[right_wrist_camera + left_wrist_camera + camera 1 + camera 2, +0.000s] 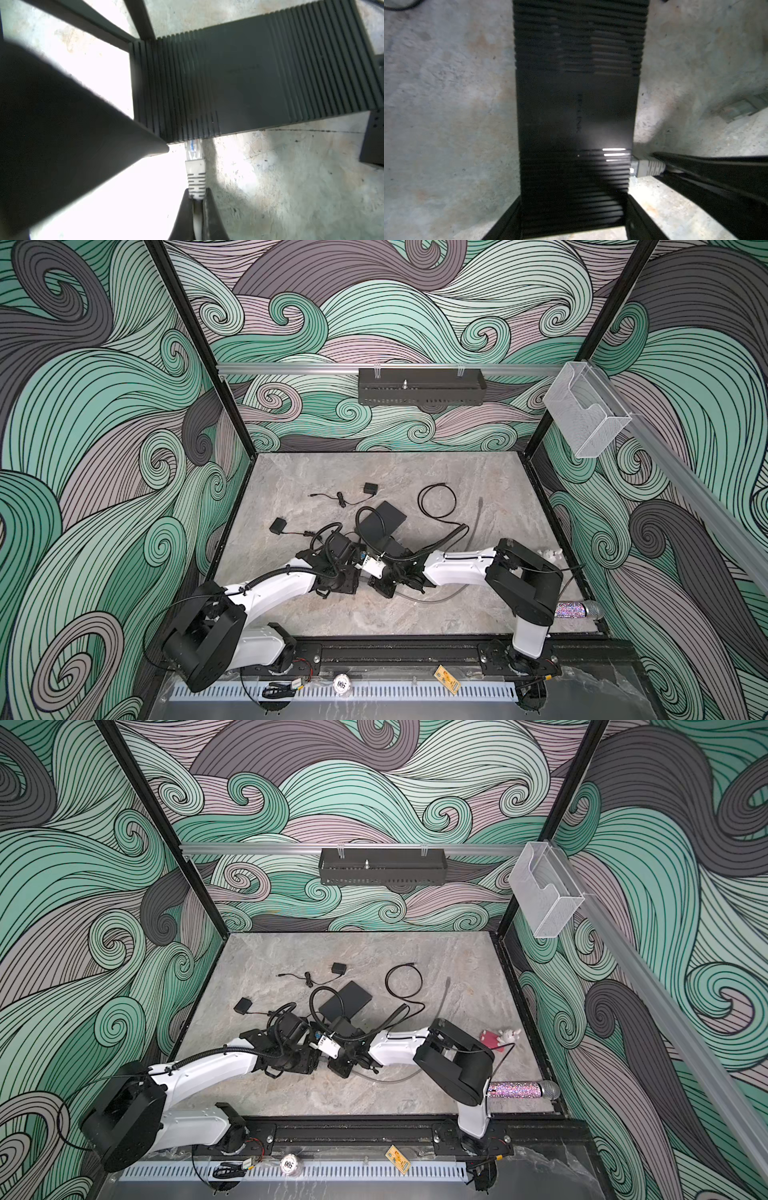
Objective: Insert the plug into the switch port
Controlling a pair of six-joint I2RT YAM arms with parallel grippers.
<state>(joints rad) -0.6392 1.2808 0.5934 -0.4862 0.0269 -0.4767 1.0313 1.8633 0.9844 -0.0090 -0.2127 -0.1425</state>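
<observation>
The switch (575, 116) is a black ribbed box lying flat on the stone table, also seen in both top views (388, 514) (351, 994). My left gripper (573, 197) is shut on its near end, one finger on each long side. The plug (194, 149) has a clear tip and a grey ribbed boot. Its tip meets the switch's (249, 79) side edge, and the port is hidden under the top face. My right gripper (196, 192) is shut on the boot's rear and the grey cable. In the left wrist view the plug (648, 166) touches the switch's side.
Two small black adapters (370, 488) (277, 526) with thin leads lie behind the arms. A coiled black cable (436, 499) and a grey cable (478, 522) lie to the right. A glitter microphone (519, 1089) and a small toy (505, 1036) sit by the right wall.
</observation>
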